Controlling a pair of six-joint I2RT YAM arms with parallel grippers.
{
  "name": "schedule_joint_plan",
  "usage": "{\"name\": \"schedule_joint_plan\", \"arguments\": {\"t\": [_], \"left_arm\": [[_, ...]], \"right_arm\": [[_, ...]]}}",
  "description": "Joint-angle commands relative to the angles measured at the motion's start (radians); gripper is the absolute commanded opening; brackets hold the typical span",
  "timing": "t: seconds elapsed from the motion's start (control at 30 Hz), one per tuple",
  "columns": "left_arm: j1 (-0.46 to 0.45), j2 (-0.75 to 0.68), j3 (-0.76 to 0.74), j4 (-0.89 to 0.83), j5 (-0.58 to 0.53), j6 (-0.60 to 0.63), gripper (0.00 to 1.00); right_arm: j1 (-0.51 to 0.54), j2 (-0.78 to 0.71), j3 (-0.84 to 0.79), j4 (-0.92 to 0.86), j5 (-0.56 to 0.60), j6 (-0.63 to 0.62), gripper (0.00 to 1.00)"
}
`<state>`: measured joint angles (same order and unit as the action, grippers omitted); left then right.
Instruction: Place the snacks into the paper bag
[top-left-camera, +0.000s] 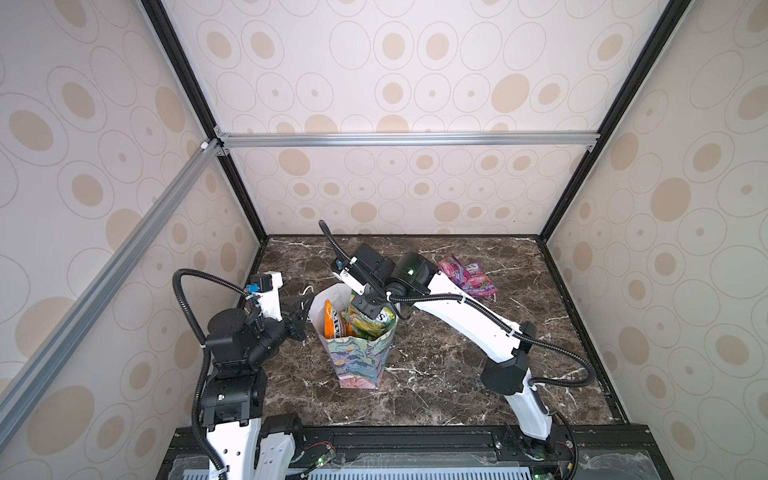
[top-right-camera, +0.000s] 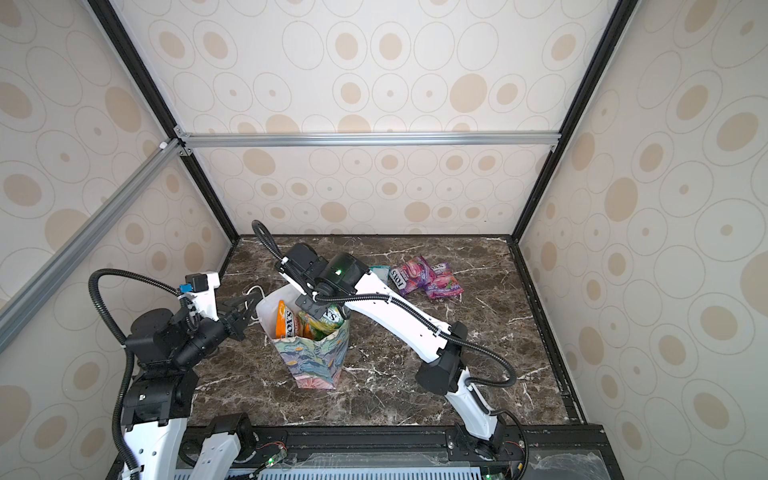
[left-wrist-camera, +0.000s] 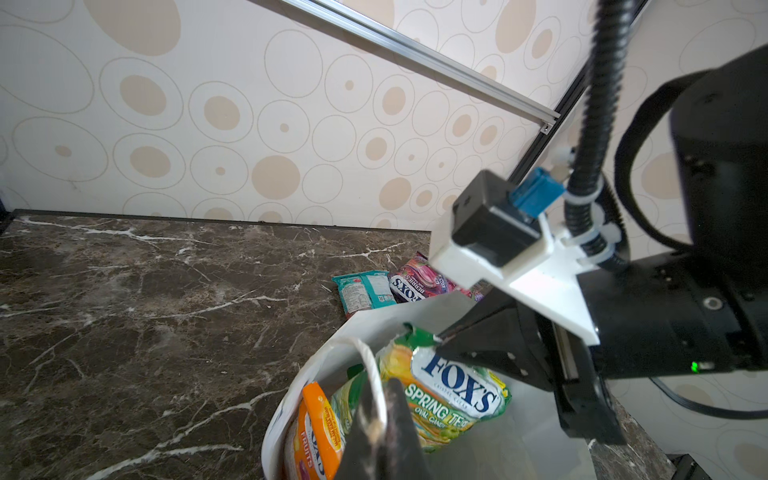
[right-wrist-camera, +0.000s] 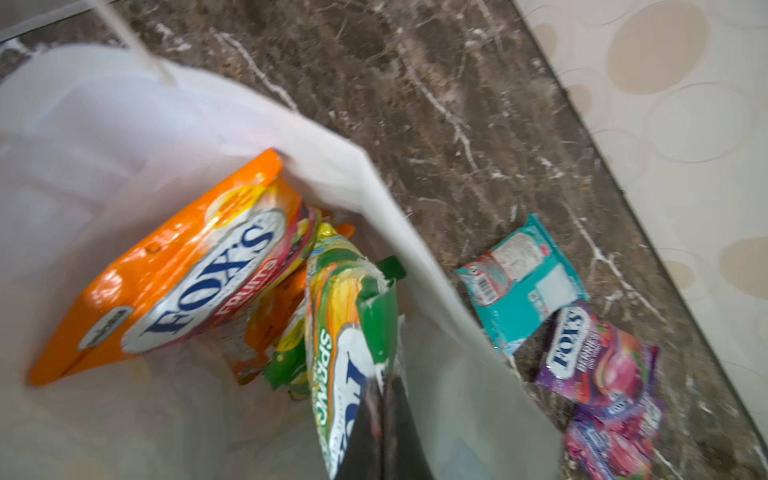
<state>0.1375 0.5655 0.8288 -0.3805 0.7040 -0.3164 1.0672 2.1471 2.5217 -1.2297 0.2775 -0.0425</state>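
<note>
The dark marble table (top-left-camera: 436, 399) carries the upright paper bag (top-left-camera: 359, 361) near its middle. Far right lie a teal packet (top-right-camera: 380, 273) and, just beside it, two overlapping purple packets (top-left-camera: 467, 276).

Light is bright, even and diffuse with faint shadows; both top views are sharp with wide-angle stretch at edges; right wrist view shows motion blur and glare on the orange packet (right-wrist-camera: 166, 270); left wrist foreground is out of focus.
</note>
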Motion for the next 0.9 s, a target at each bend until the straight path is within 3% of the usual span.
{"name": "schedule_joint_plan", "arguments": {"t": [0.0,0.13,0.33,0.43,0.53,0.67,0.73,0.87], "left_arm": [[-0.003,-0.004,0.015,-0.008,-0.002,0.031,0.00],[-0.004,-0.006,0.018,-0.012,-0.003,0.033,0.00],[-0.003,-0.006,0.008,-0.014,-0.005,0.035,0.00],[-0.003,-0.003,0.002,-0.008,-0.006,0.034,0.00],[-0.003,0.002,0.002,-0.003,-0.014,0.038,0.00],[-0.003,0.010,-0.002,0.007,-0.032,0.051,0.00],[-0.004,0.016,-0.005,0.017,-0.041,0.059,0.00],[-0.003,0.032,-0.004,0.017,-0.060,0.072,0.00]], "right_arm": [[0.009,-0.086,-0.009,0.093,0.232,-0.027,0.00],[0.034,-0.093,-0.054,0.115,0.276,-0.056,0.00],[0.077,-0.021,-0.003,-0.001,0.100,-0.006,0.02],[0.092,0.010,0.064,-0.045,-0.062,0.009,0.14],[0.102,0.001,0.084,-0.042,-0.245,0.002,0.39],[0.102,-0.064,0.047,0.019,-0.453,-0.004,0.51],[0.101,-0.102,0.020,0.042,-0.444,-0.006,0.50],[0.099,-0.228,-0.100,0.120,-0.219,0.025,0.48]]}}
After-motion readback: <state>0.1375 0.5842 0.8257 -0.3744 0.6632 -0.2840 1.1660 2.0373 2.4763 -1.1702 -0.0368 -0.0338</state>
